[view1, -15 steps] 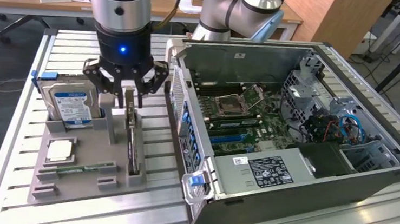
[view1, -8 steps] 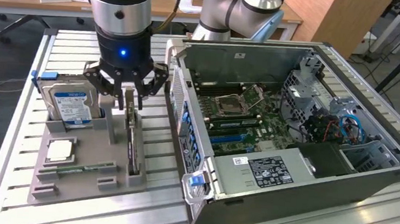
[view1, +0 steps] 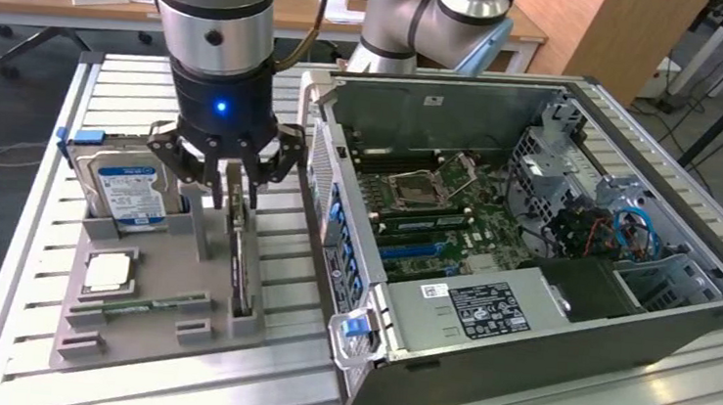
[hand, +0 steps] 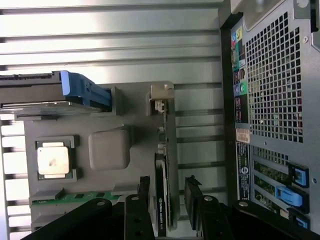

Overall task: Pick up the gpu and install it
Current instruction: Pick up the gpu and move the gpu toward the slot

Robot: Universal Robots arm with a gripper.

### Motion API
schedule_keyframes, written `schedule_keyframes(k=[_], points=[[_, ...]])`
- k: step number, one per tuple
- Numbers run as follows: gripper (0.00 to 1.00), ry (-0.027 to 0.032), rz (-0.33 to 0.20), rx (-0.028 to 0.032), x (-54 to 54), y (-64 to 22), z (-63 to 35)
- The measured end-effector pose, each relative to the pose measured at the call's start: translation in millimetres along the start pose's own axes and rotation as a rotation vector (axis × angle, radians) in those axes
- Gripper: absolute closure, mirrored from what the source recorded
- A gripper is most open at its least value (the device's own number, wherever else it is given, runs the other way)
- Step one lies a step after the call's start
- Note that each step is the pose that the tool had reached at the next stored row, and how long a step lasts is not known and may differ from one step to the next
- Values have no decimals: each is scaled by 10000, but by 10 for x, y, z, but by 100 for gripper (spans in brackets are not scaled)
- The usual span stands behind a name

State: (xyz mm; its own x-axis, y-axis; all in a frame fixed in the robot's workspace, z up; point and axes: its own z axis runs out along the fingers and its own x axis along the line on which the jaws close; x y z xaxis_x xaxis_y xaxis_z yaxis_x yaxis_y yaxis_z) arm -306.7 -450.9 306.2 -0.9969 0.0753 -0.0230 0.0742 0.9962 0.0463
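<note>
In the exterior view the gripper hangs over the grey holder tray with its jaws partly open and nothing in them. The step in hand looks like the grasp on the gpu, which stands on its long edge in a slot at the tray's right side, near the open computer case on the exterior view's right. To do it well, the jaws should sit level and square across the card's thickness and close on its upper edge, so the card stays upright and does not bind in its slot. From here the card is a thin dark slab running from far to near, with the silver hard drive well apart on the exterior view's left.

In the wrist view the dark fingers stand either side of the gpu, each with a gap to it, so the gripper straddles the card without touching it. One gap looks wider than the other, so centring before closing would probably keep the card from being pushed sideways. The card's top edge is black with small pale lettering. A pale metal piece at its other end seems to be the bracket. The processor chip lies flat elsewhere on the tray, and the green memory stick stands on its long edge.
</note>
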Motion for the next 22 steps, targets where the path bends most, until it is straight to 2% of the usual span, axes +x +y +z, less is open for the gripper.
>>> schedule_keyframes(k=[3,6,22], points=[[59,1,-1,0,-1,-42,-2],[59,-3,0,-4,-1,-50,12],[59,1,0,-1,3,-102,299]])
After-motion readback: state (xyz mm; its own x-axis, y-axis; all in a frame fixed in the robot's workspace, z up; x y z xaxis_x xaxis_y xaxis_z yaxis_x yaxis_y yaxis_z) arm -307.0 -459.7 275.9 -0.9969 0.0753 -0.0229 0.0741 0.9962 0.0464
